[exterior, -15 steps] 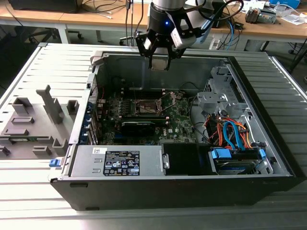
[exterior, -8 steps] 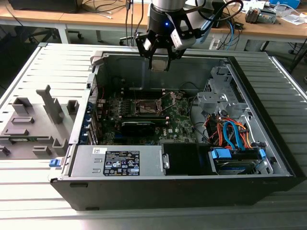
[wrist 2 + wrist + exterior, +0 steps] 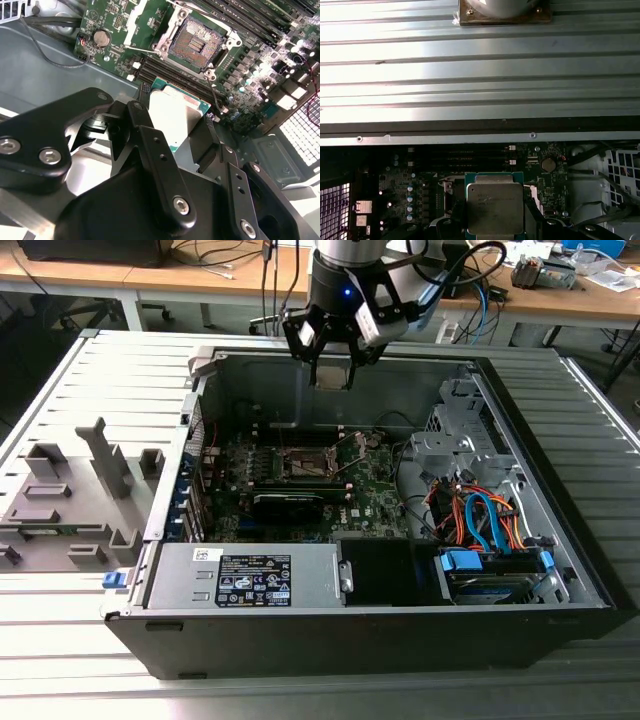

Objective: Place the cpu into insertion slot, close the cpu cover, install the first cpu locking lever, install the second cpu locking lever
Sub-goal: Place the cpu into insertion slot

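My gripper (image 3: 330, 372) hangs over the back wall of the open computer case and is shut on the cpu (image 3: 175, 116), a flat square chip with a pale metal face and a green edge. The black fingers (image 3: 145, 125) clamp two opposite sides of the chip. In the first wrist view the cpu (image 3: 495, 207) faces the camera, with the green motherboard (image 3: 420, 185) behind it. The insertion slot (image 3: 195, 44) lies open beyond the chip, its dark centre bare inside a silvery rim. In the exterior view the insertion slot (image 3: 305, 462) sits well below and in front of the gripper. I cannot make out the cpu cover.
The black case (image 3: 560, 440) walls in the motherboard. A silver power supply (image 3: 250, 578) lies along the near side, and a drive cage with orange and blue cables (image 3: 480, 515) fills the exterior view's right. A grey fixture (image 3: 70, 500) stands on the ribbed table at the left.
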### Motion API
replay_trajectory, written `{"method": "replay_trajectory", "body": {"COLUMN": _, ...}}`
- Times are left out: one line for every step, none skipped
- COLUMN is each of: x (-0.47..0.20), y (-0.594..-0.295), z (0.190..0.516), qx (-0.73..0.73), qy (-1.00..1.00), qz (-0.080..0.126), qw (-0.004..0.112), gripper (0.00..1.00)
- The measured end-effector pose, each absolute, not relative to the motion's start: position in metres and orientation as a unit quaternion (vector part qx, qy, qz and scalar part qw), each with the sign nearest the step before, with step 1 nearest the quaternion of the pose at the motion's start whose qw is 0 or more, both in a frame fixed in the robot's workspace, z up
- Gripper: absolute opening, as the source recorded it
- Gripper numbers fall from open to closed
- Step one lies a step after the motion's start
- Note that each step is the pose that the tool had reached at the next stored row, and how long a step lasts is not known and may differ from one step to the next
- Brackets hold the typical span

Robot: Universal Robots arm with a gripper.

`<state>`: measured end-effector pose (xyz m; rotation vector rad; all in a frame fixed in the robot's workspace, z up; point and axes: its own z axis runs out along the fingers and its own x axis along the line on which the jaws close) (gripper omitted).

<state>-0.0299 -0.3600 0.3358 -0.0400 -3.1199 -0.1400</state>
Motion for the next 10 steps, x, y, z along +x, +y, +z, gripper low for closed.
{"method": "replay_trajectory", "body": {"x": -0.0299, "y": -0.3600, "z": 0.3355, "qx": -0.013, "qy": -0.999, "qz": -0.045, "qw": 0.009, "gripper": 0.55}}
{"method": "replay_trajectory", "body": {"x": -0.0299, "y": -0.3601, "z": 0.3352, "qx": -0.013, "qy": -0.999, "qz": -0.045, "qw": 0.009, "gripper": 0.55}}
{"method": "replay_trajectory", "body": {"x": -0.0299, "y": -0.3601, "z": 0.3350, "qx": -0.013, "qy": -0.999, "qz": -0.045, "qw": 0.009, "gripper": 0.55}}
{"method": "replay_trajectory", "body": {"x": -0.0299, "y": -0.3601, "z": 0.3347, "qx": -0.013, "qy": -0.999, "qz": -0.045, "qw": 0.009, "gripper": 0.55}}
{"method": "replay_trajectory", "body": {"x": -0.0299, "y": -0.3601, "z": 0.3345, "qx": -0.013, "qy": -0.999, "qz": -0.045, "qw": 0.009, "gripper": 0.55}}
{"method": "replay_trajectory", "body": {"x": -0.0299, "y": -0.3601, "z": 0.3343, "qx": -0.013, "qy": -0.999, "qz": -0.045, "qw": 0.009, "gripper": 0.55}}
{"method": "replay_trajectory", "body": {"x": -0.0299, "y": -0.3601, "z": 0.3341, "qx": -0.013, "qy": -0.999, "qz": -0.045, "qw": 0.009, "gripper": 0.55}}
{"method": "replay_trajectory", "body": {"x": -0.0299, "y": -0.3601, "z": 0.3338, "qx": -0.013, "qy": -0.999, "qz": -0.045, "qw": 0.009, "gripper": 0.55}}
{"method": "replay_trajectory", "body": {"x": -0.0299, "y": -0.3601, "z": 0.3336, "qx": -0.013, "qy": -0.999, "qz": -0.045, "qw": 0.009, "gripper": 0.55}}
{"method": "replay_trajectory", "body": {"x": -0.0299, "y": -0.3601, "z": 0.3334, "qx": -0.013, "qy": -0.999, "qz": -0.045, "qw": 0.009, "gripper": 0.55}}
